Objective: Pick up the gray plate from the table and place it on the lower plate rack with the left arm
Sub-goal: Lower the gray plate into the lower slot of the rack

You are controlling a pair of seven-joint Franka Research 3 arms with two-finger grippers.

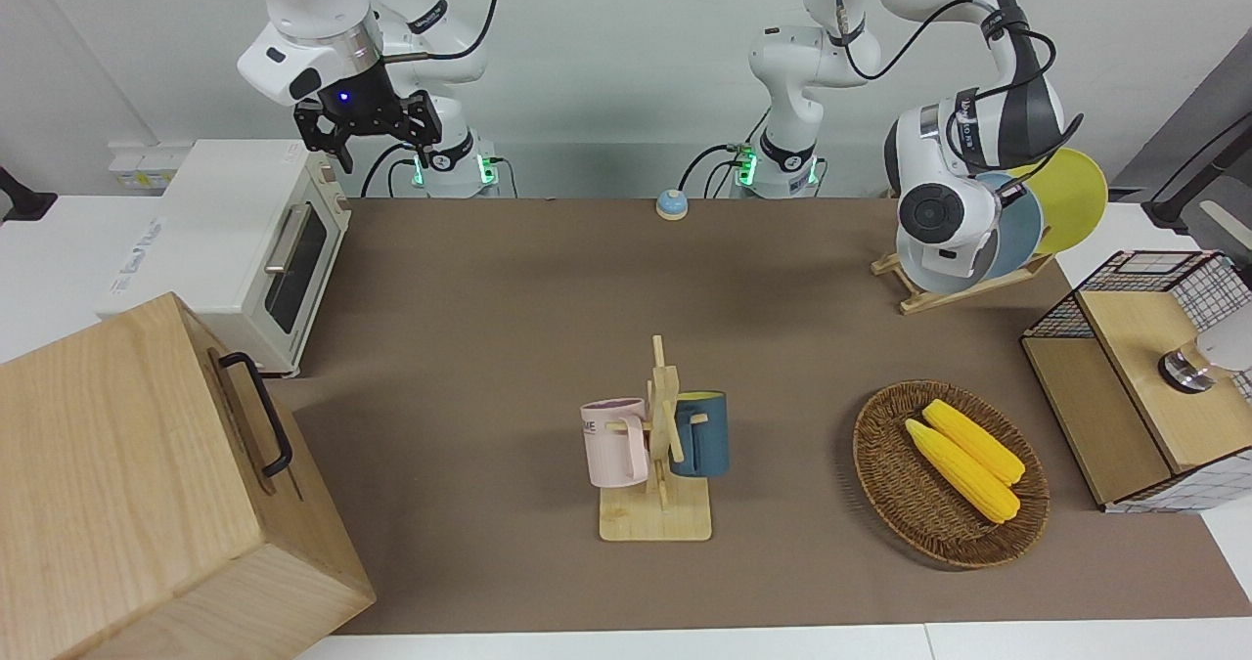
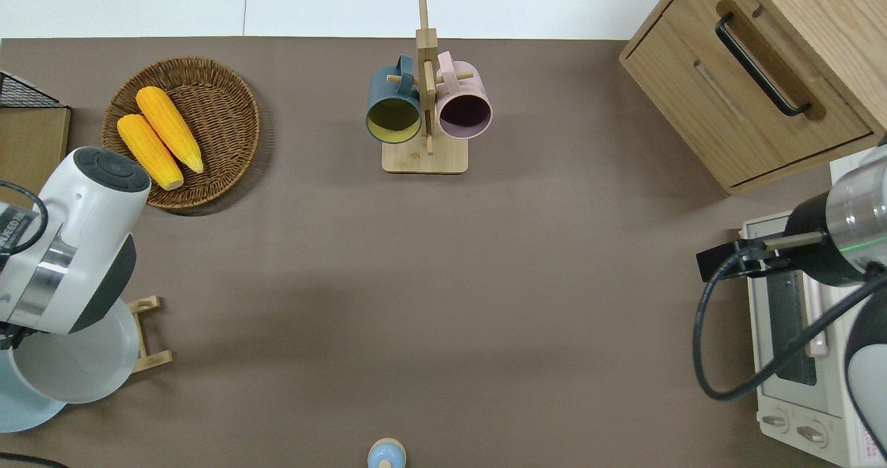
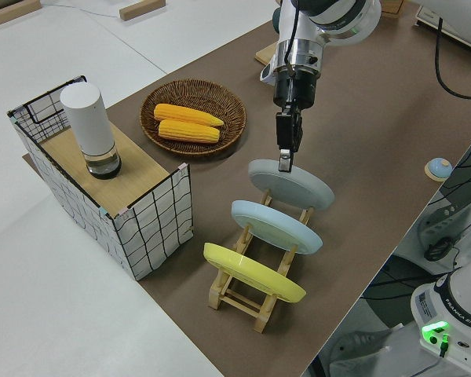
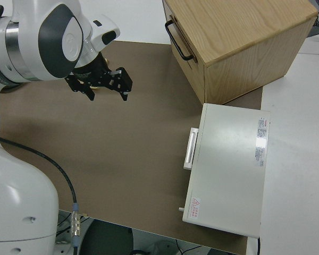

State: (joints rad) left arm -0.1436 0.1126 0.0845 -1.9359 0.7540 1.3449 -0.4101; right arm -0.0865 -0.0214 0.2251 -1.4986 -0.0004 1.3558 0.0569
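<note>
Left arm [image 3: 322,20] bent over gray plate [image 3: 292,183]

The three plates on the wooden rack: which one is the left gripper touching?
The gray plate, in the slot nearest the middle of the table. The left gripper meets its rim; the sky-blue plate and yellow plate stand untouched.

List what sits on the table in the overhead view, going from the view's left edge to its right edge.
Gray plate on the plate rack → basket holding two corn cobs → blue mug → mug stand → pink mug → wooden drawer cabinet → toaster oven.
</note>
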